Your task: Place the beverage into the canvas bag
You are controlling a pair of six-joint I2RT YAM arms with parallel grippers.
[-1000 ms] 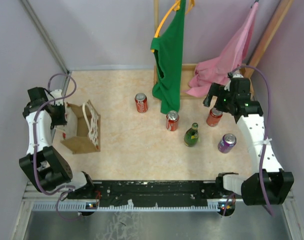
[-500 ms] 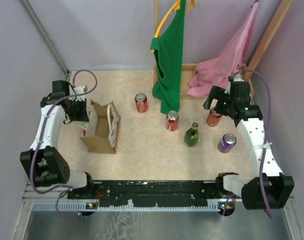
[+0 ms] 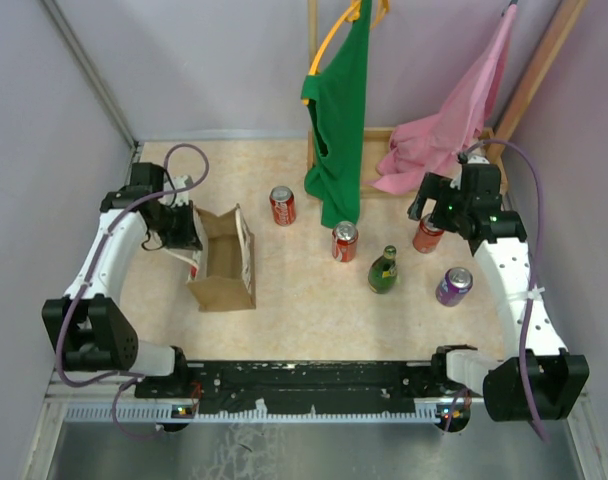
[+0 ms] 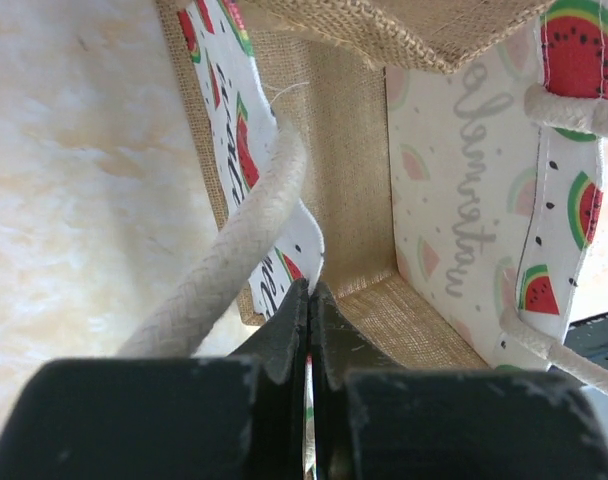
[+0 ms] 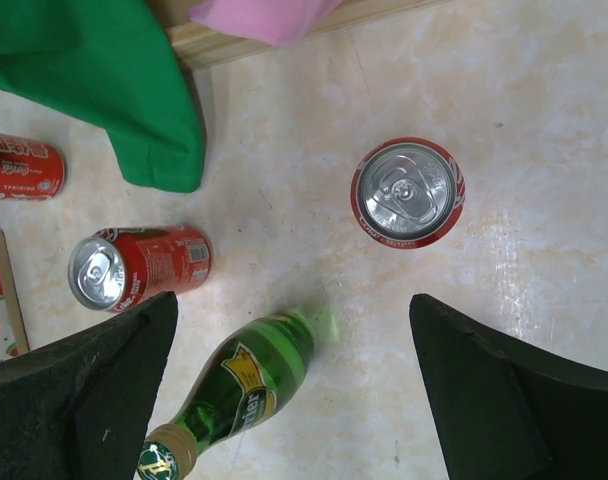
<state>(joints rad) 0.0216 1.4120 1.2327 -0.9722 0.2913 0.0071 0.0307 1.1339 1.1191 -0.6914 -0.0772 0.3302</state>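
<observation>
The canvas bag (image 3: 224,265) stands open at the left of the table, tan with white rope handles. My left gripper (image 3: 187,228) is shut on its rim; in the left wrist view the fingers (image 4: 311,290) pinch the watermelon-print wall beside a rope handle (image 4: 249,235). Three red cans (image 3: 282,205) (image 3: 344,241) (image 3: 428,233), a green bottle (image 3: 383,269) and a purple can (image 3: 453,286) stand on the table. My right gripper (image 3: 424,200) is open and empty above the right red can (image 5: 408,192), with the bottle (image 5: 234,385) off to one side.
A green shirt (image 3: 336,120) and a pink cloth (image 3: 449,120) hang from a wooden rack (image 3: 379,135) at the back. Grey walls close in on the left, right and back. The shirt's hem hangs just behind the middle red can.
My left gripper has dragged the bag to the right, from the left wall towards the middle of the table. The right arm has barely moved.
</observation>
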